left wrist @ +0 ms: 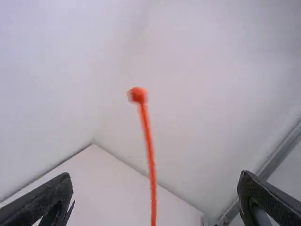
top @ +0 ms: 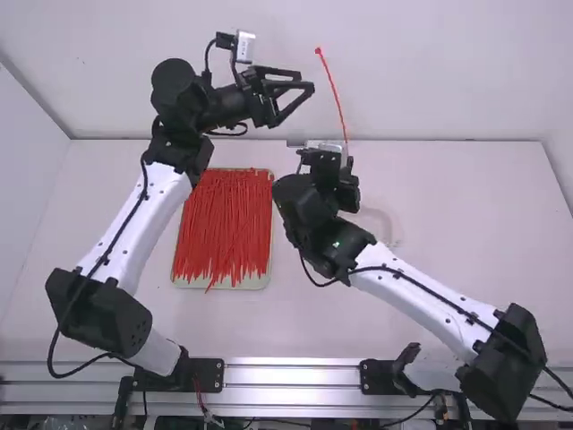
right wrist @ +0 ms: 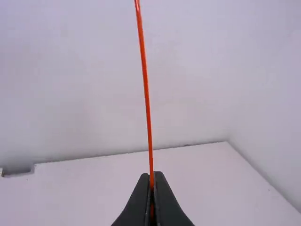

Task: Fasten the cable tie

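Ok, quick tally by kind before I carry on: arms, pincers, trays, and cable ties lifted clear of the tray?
Arms: 2, the left arm and the right arm
Pincers: 2, the left pincer open, the right pincer shut
Trays: 1, the tray, holding a pile of red ties too dense to count
Lifted ties: 1, the cable tie in the right pincer
Total: 6, plus the pile

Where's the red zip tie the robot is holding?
In the high view the cable tie stands upright just right of the middle, its lower end pinched in the shut jaws of the right gripper, its head up beside the left gripper.
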Available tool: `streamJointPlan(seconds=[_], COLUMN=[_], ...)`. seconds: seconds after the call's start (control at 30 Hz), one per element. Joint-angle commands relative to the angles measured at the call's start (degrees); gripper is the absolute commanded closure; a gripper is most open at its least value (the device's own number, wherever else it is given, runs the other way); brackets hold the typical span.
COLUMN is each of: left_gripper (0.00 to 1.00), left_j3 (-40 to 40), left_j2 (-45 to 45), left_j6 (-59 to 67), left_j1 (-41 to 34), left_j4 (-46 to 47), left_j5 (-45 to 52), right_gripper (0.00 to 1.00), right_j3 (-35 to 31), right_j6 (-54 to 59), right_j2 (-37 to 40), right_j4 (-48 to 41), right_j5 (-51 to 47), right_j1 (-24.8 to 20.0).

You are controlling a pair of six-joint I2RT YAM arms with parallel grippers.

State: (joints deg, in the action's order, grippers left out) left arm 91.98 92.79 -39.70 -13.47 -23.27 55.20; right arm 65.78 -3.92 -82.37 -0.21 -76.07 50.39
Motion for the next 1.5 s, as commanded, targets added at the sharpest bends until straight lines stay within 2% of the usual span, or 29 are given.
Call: streamJointPlan(seconds=[0.0, 0.13, 0.2, 0.3, 0.37, 0.47, 0.6, 0.73, 0.9, 1.0, 1.1, 1.37, 1.4, 1.43, 1.47], left_gripper=[0.12, 0.23, 0.33, 0.35, 0.41, 0.64, 0.69, 0.85, 0.84, 0.87, 0.98, 0.98, 0.98, 0.98, 0.98], left_j3=[1.5, 1.5, 1.5, 1.5, 1.5, 1.5, 1.5, 1.5, 1.5, 1.5, 1.5, 1.5, 1.5, 1.5, 1.5], left_j2=[0.1, 0.1, 0.1, 0.1, 0.1, 0.1, 0.1, 0.1, 0.1, 0.1, 0.1, 0.1, 0.1, 0.1, 0.1], left_j6=[-0.4, -0.3, -0.4, -0.4, 0.2, 0.7, 0.7, 0.7, 0.5, 0.5, 0.5, 1.4, 2.3, 3.6, 4.3], left_j1=[0.4, 0.5, 0.3, 0.2, 0.4, 0.1, 0.0, 0.0, 0.0, 0.0, 0.0, 0.0, 0.0, 0.0, 0.0], left_j4=[0.3, 0.5, 0.6, 2.3, 3.3, 4.3, 4.5, 4.2, 4.6, 4.6, 4.4, 5.1, 5.6, 6.4, 7.0], left_j5=[-2.0, -2.4, -3.1, -5.4, -6.3, -6.5, -6.9, -6.9, -8.1, -8.2, -8.1, -8.1, -8.2, -8.3, -8.3], right_gripper=[1.0, 1.0, 1.0, 1.0, 1.0, 1.0, 1.0, 1.0, 1.0, 1.0, 1.0, 1.0, 0.91, 0.75, 0.63], right_j3=[1.7, 1.7, 1.7, 1.7, 1.7, 1.7, 1.7, 1.7, 1.7, 1.7, 1.7, 1.7, 1.7, 1.7, 1.7], right_j6=[1.0, 1.8, 1.8, 1.8, 1.6, 1.4, 1.2, 1.2, 1.2, 1.2, 1.2, 1.2, 1.2, 1.2, 1.9], right_j2=[-1.5, -2.8, -3.2, -3.3, -3.4, -3.4, -3.4, -3.4, -3.4, -3.4, -3.4, -3.4, -3.4, -3.4, -3.4], right_j4=[0.7, 1.5, 1.5, 1.5, 1.5, 1.5, 1.5, 1.5, 1.5, 1.5, 1.7, 1.4, 1.3, 1.2, 1.2], right_j5=[-3.4, -3.8, -3.8, -3.7, -3.8, -3.9, -3.7, -3.3, -3.3, -3.2, -3.2, -0.9, 0.0, 2.4, 4.5], right_j1=[0.9, 2.2, 2.7, 3.3, 3.6, 3.3, 3.3, 3.2, 4.0, 4.0, 3.9, 4.1, 4.0, 4.0, 3.8])
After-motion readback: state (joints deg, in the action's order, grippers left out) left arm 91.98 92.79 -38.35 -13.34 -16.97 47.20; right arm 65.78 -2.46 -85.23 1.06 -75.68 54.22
